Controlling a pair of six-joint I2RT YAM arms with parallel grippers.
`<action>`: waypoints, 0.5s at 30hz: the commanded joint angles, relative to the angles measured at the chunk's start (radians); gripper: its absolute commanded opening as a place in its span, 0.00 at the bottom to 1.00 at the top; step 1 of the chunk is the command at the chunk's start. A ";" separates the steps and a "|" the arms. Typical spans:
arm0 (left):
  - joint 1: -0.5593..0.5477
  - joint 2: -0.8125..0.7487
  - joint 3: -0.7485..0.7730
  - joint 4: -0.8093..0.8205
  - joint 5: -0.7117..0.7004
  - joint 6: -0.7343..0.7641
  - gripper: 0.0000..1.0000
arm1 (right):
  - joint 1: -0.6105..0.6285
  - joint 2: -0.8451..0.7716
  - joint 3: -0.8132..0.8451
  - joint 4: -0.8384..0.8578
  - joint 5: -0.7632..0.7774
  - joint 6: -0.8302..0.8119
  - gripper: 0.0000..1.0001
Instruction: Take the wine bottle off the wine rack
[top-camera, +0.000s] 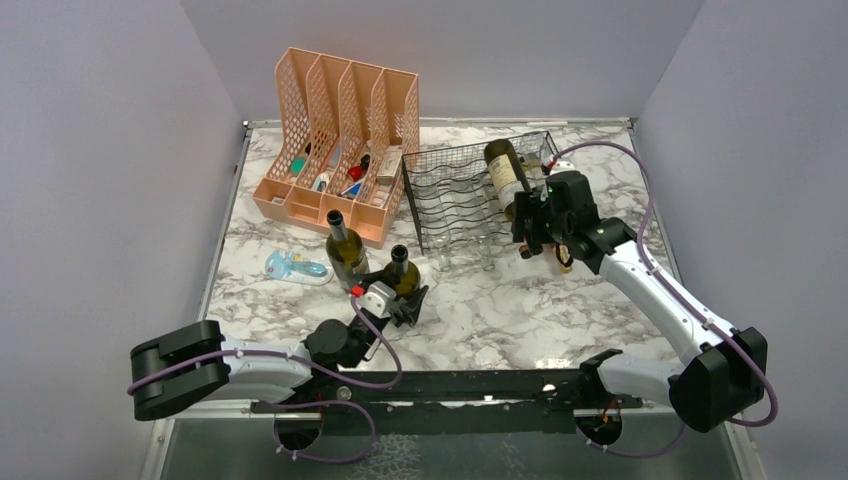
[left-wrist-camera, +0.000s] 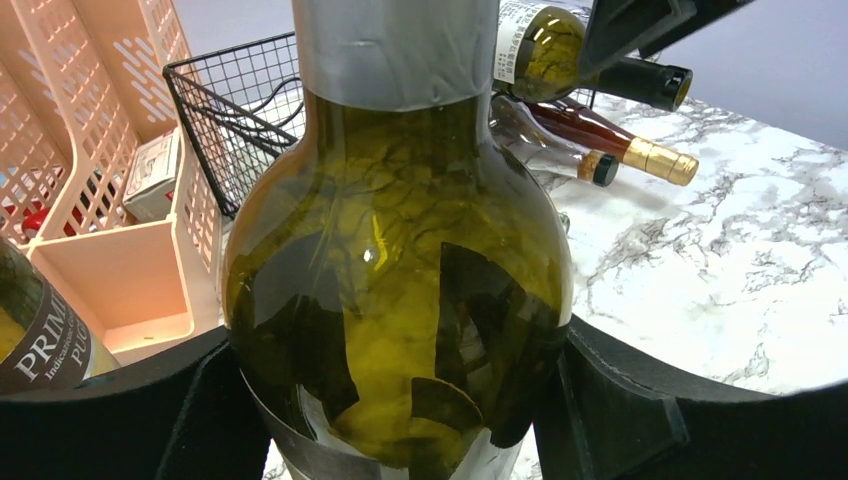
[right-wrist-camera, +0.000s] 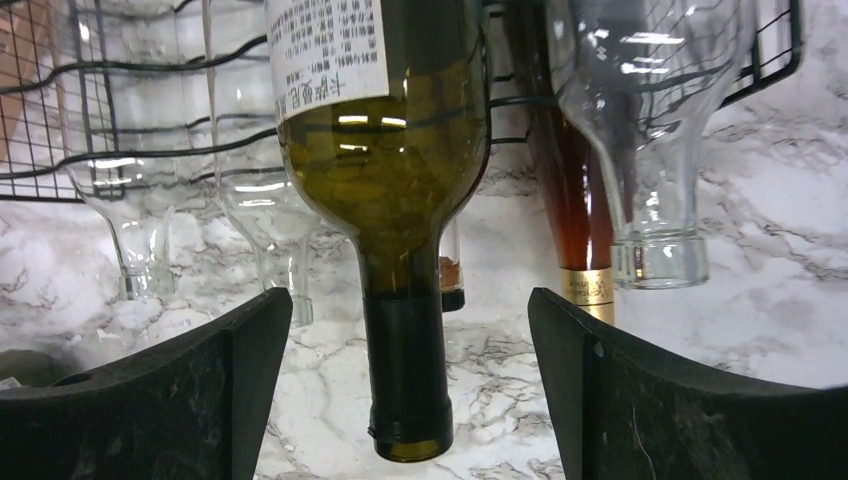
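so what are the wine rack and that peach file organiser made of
wine rack: thin black wire, likely coated metal, a see-through grid. file organiser: looks like moulded plastic, matte peach, with perforated walls.

**Wine rack** (top-camera: 465, 195): blk wire grid w/ wavy cradles; on it the wine bottle (right-wrist-camera: 385, 180) is olive-green glass w/ white printed label & blk neck capsule, beside clear-glass bottles (right-wrist-camera: 650, 130) and an amber-red bottle (right-wrist-camera: 575, 200) w/ gold foil. Left of rack, file organiser (top-camera: 340, 140) peach w/ lattice walls; front-left of rack, near bottle (left-wrist-camera: 400, 300) yellow-green w/ grey bands, its neighbour (left-wrist-camera: 40, 350) w/ dk label & white lettering, and a lt-blue item (top-camera: 297, 267). Under rack, table (top-camera: 520, 300) white marble w/ grey veining; arms (top-camera: 650, 280) white w/ blk joints.
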 joint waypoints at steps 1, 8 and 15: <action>0.003 -0.073 -0.017 0.031 -0.024 -0.064 0.73 | -0.005 0.023 -0.037 0.079 -0.062 -0.005 0.89; 0.003 -0.166 -0.018 -0.133 -0.045 -0.118 0.73 | -0.005 0.044 -0.062 0.121 -0.068 0.004 0.88; 0.003 -0.034 -0.006 -0.047 -0.053 -0.075 0.62 | -0.005 0.033 -0.079 0.141 -0.087 0.008 0.88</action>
